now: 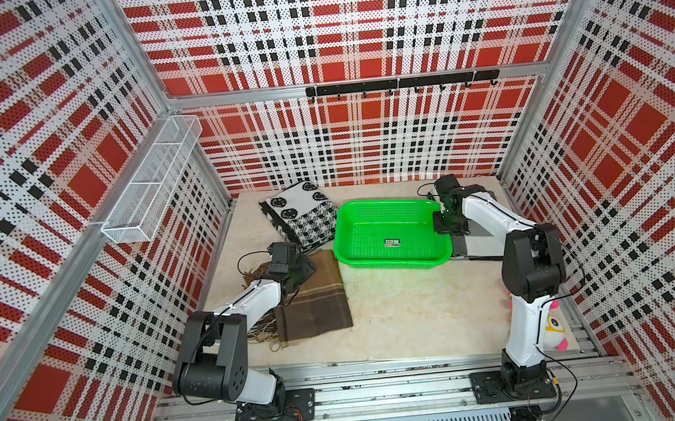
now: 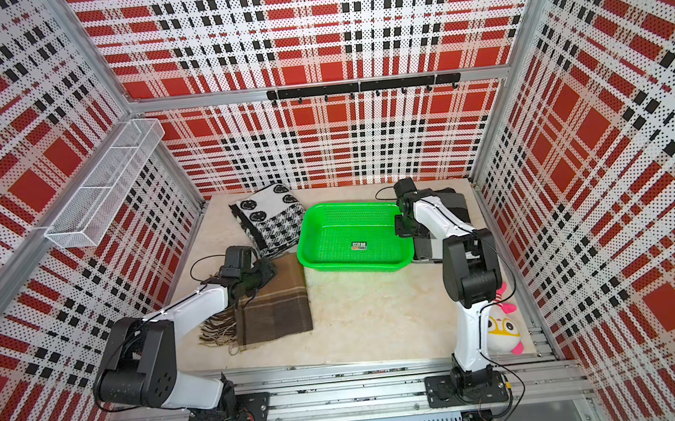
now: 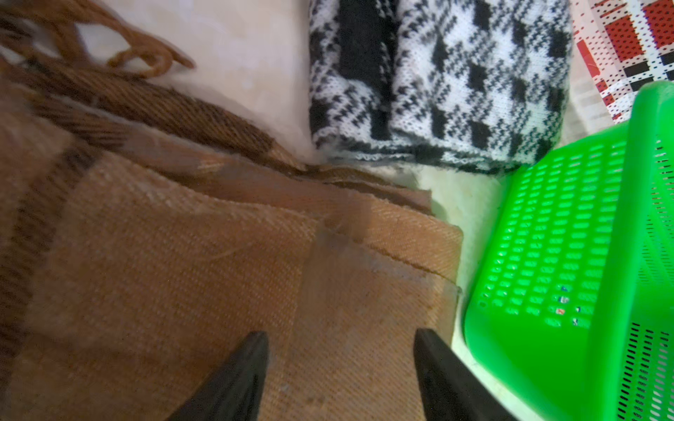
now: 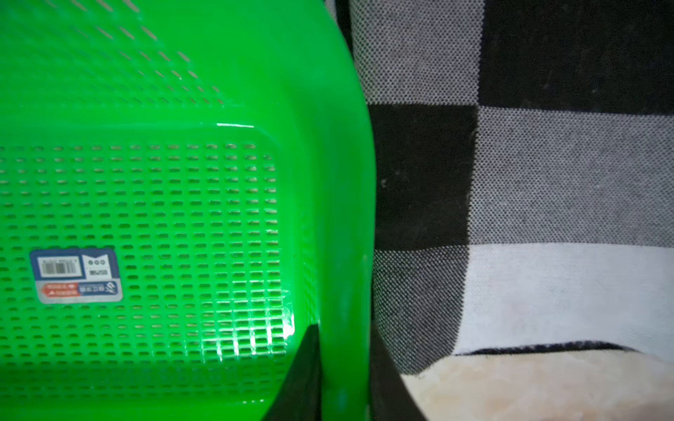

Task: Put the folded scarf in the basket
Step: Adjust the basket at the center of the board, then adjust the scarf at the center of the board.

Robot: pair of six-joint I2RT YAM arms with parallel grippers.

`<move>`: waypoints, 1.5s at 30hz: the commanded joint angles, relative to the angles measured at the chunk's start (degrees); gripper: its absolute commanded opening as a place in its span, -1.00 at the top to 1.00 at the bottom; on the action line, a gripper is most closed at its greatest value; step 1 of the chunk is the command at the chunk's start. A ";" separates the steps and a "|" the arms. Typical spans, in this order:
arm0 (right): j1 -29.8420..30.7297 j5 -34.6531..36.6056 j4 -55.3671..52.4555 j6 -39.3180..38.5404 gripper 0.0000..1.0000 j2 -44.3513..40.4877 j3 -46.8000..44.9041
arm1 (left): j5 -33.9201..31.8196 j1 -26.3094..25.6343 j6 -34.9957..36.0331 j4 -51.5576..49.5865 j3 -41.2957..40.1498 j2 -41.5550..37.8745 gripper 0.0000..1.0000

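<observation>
Left wrist view: left hand [image 3: 340, 331] is hovering low over the brown scarf [image 3: 175, 255], jaws standing apart with nothing between them.
Brown scarf: lying folded on the tabletop [image 1: 419, 308], not yet lifted. Its layered edges are facing the basket [image 3: 547, 237] and its fringe [image 3: 146, 58] is trailing off the opposite side.
Grip: judging from the stacked folds, the jaws should be coming down astride all layers near the corner, so the bundle is not opening in the air.
Carry: a short lift over the near wall is looking sufficient — the fringe is likely to be dragging.
Right hand [image 4: 343, 339]: straddling the basket's rim, one finger inside and one outside; whether it is pinching I cannot tell.
Basket: sitting just beside the scarf, holding only its sticker [image 4: 78, 275].
Neighbours: houndstooth scarf [image 3: 456, 91] and grey checked scarf [image 4: 547, 182] are flanking the basket — both are best left undisturbed.
</observation>
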 commanded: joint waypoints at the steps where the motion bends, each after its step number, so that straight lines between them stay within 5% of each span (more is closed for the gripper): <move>1: -0.48 3.35 2.36 1.71 -0.24 -2.95 -1.68 | -0.25 1.89 0.37 -0.78 -1.24 -1.73 -0.30; 4: 0.20 2.26 2.71 4.56 -0.46 -9.21 -5.11 | -0.01 3.73 0.50 -0.84 -1.87 -2.21 -0.29; 8: 3.97 6.05 2.31 8.58 -0.49 -18.77 -9.33 | 0.49 6.83 1.28 -0.82 -1.39 -1.52 -0.28; 14: 22.05 7.87 6.83 14.90 -0.33 -26.93 -16.02 | 2.13 8.68 2.95 -1.34 2.68 3.18 -0.25; 19: 39.99 -4.15 16.61 13.08 -0.25 -16.67 -13.66 | 1.62 8.77 3.14 -1.26 4.47 5.80 -0.20; 23: 48.37 -9.90 15.16 8.30 -0.15 -1.88 -0.44 | 1.64 9.28 3.06 -0.82 5.06 7.29 -0.14; 32: 50.41 -19.26 7.39 3.67 -0.05 17.01 16.23 | 5.13 13.20 1.23 2.05 2.11 8.79 -0.08; 45: 44.20 -14.42 -1.07 6.19 -0.03 31.00 36.38 | 4.58 18.15 -0.13 3.58 -6.67 2.26 -0.02</move>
